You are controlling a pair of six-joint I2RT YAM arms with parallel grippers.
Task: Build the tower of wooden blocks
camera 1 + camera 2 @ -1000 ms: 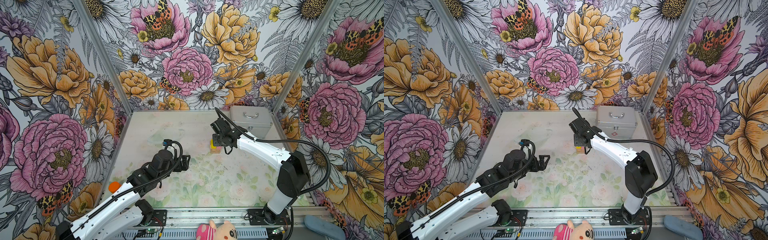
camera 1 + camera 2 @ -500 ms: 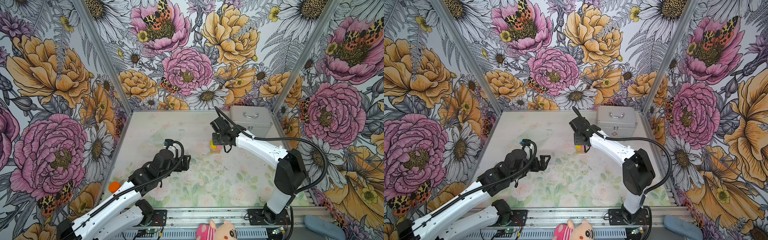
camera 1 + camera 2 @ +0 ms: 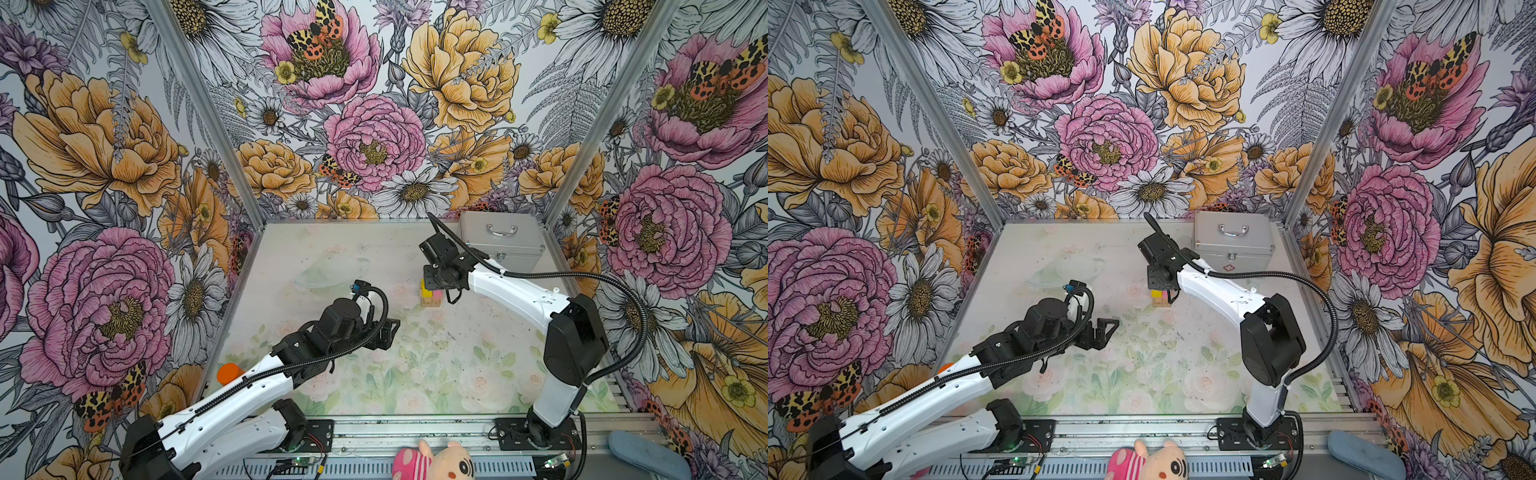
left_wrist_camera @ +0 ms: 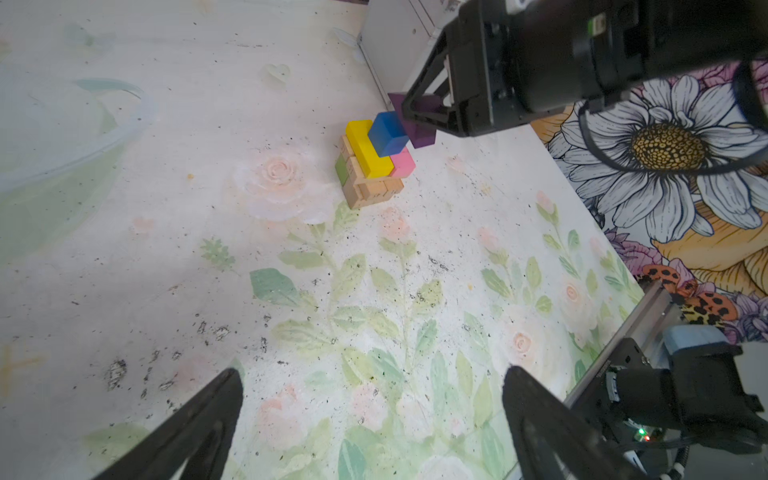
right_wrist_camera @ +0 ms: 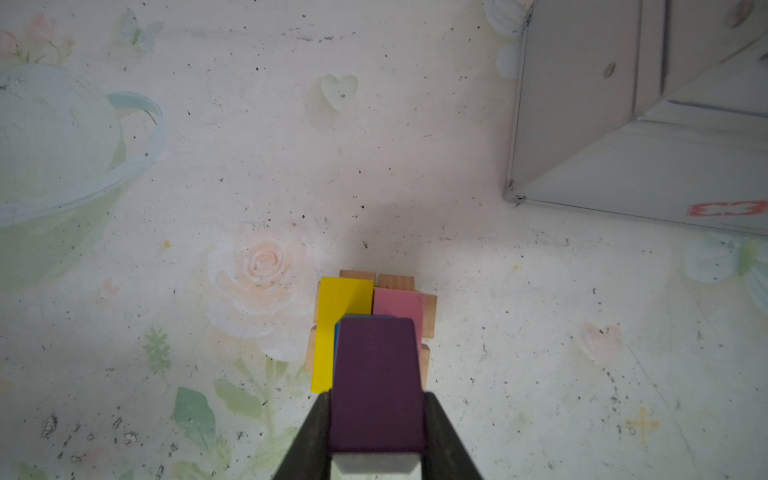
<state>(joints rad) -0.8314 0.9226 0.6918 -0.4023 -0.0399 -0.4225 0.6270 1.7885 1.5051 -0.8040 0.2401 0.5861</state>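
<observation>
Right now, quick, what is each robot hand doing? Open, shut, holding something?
The left gripper: open, holding nothing.
The right gripper: shut on the purple block.

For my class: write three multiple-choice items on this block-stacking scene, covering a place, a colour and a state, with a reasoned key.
1. The silver case stands: A) far right corner B) near left corner C) dead centre.
2. The right gripper holds a block coloured: A) green B) purple C) orange.
3. The left gripper has its jaws: A) shut on a block B) pressing the case C) open, empty.
Key: 1 A, it sits at the back, on the right; 2 B, purple shows between the jaws; 3 C, they stand wide apart, nothing between.
</observation>
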